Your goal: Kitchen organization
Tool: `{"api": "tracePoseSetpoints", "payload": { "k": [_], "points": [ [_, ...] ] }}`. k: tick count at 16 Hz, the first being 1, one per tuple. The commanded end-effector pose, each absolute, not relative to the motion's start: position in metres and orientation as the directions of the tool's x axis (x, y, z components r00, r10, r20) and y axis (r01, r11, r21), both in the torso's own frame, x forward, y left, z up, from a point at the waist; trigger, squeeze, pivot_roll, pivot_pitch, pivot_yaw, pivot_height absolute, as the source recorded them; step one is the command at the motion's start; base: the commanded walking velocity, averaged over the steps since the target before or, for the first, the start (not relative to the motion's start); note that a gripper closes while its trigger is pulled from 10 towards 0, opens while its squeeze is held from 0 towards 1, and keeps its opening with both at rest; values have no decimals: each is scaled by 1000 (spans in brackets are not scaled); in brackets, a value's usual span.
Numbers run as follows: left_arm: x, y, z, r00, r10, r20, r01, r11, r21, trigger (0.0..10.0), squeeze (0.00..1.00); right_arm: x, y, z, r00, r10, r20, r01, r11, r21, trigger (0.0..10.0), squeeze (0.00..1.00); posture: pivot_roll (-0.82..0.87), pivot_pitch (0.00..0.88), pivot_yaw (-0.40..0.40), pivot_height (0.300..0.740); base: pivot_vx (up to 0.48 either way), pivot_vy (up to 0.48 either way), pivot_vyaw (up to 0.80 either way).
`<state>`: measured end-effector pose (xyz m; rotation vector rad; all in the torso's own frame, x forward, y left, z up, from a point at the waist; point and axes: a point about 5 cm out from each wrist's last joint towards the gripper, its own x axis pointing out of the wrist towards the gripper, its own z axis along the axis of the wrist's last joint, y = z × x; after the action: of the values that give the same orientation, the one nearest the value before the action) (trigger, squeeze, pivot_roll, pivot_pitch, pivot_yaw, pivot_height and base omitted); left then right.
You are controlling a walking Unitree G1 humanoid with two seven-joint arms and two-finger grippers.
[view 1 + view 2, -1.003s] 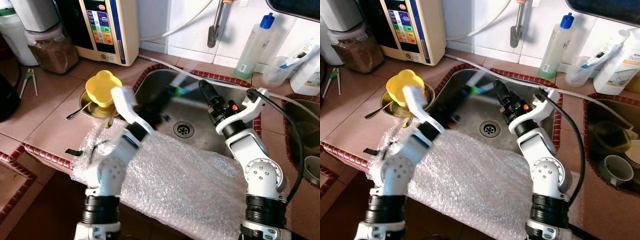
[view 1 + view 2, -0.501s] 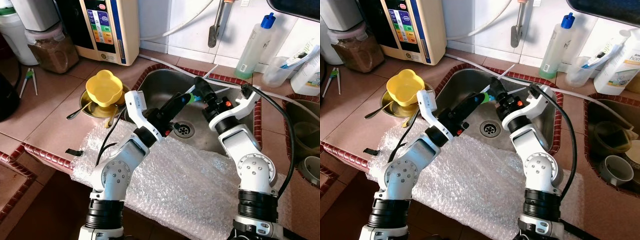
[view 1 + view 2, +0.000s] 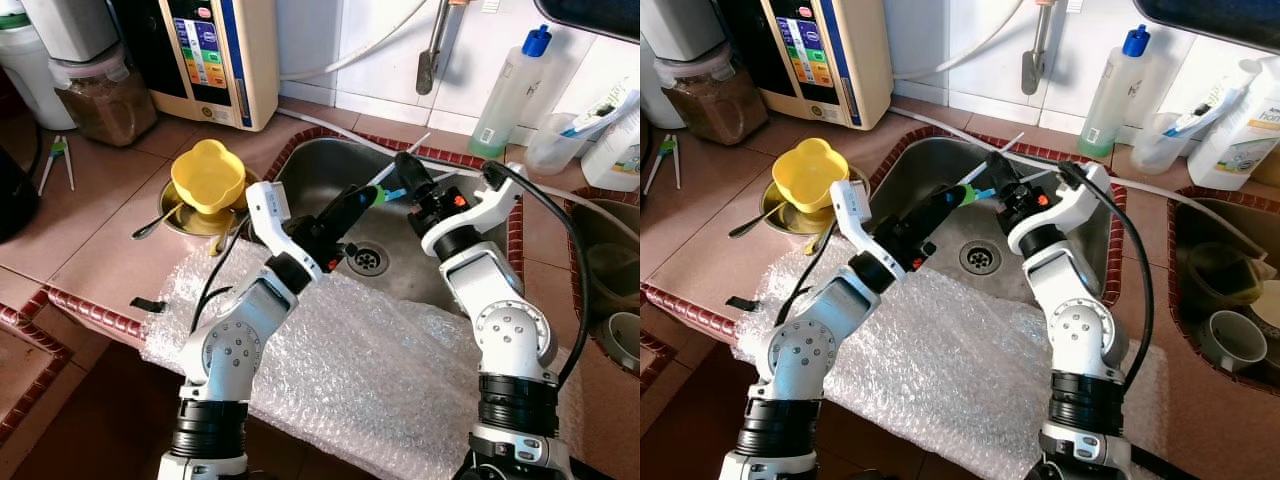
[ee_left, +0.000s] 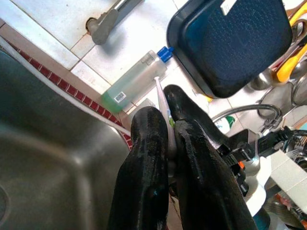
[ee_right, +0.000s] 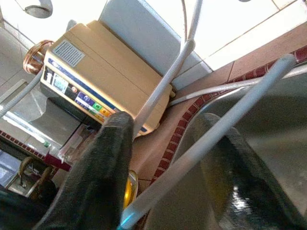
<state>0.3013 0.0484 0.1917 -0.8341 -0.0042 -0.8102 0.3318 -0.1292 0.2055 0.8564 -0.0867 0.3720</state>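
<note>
White plastic, thin and long: the pair of training chopsticks is up in the air over the far middle of the steel sink point(image 3: 320, 165), and I have my left gripper point(image 3: 372, 194) pinched shut on its green end while its white sticks slant up and away. I read this as a handover, since my right gripper point(image 3: 408, 170) sits just right of the left one with its fingers point(image 5: 103, 158) parted, a stick running between them without a firm clamp that I can see. Holding it above the basin keeps it off the wet steel. In the sink I see the drain point(image 3: 366, 259) and nothing else. Far right on the worktop point(image 3: 110, 200), a clear cup point(image 3: 553, 143) holds a toothbrush. Left of the sink, a yellow bowl point(image 3: 207, 175) rests in a metal bowl point(image 3: 178, 215) with a spoon point(image 3: 158, 222). Bubble wrap point(image 3: 380, 370) covers the near edge.
</note>
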Motion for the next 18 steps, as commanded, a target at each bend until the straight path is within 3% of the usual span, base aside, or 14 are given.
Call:
{"api": "tracePoseSetpoints", "payload": {
  "k": [1, 13, 14, 15, 16, 17, 18],
  "points": [
    [301, 50, 198, 707, -627, 327, 652, 400, -644, 0, 0, 333, -135, 206, 945, 246, 218, -325, 608, 724, 0, 0, -88, 116, -12, 740, 0, 0, 0],
    [307, 49, 196, 710, -623, 328, 661, 429, -616, 0, 0, 339, -136, 206, 952, 221, 210, -301, 572, 763, 0, 0, -94, 83, -12, 740, 0, 0, 0],
    [308, 49, 196, 715, -619, 325, 659, 441, -609, 3412, 0, 339, -137, 207, 952, 220, 213, -303, 570, 764, 0, 0, -91, 79, -12, 740, 0, 0, 0],
    [309, 49, 195, 717, -620, 318, 659, 454, -599, 4314, 0, 340, -137, 207, 952, 217, 214, -301, 569, 765, 0, 0, -91, 79, -12, 740, 0, 0, 0],
    [310, 50, 194, 722, -618, 309, 655, 468, -594, 8235, 0, 340, -138, 207, 954, 212, 214, -298, 568, 767, 0, 0, -91, 76, -11, 740, 0, 0, 0],
    [310, 50, 191, 731, -615, 296, 646, 483, -591, 10000, 0, 341, -139, 207, 956, 205, 212, -292, 566, 771, 0, 0, -90, 74, -11, 740, 0, 0, 0],
    [312, 50, 187, 744, -611, 272, 634, 514, -578, 10000, 0, 342, -139, 206, 957, 201, 211, -289, 566, 772, 0, 0, -90, 73, -11, 740, 0, 0, 0]
  ]
}}
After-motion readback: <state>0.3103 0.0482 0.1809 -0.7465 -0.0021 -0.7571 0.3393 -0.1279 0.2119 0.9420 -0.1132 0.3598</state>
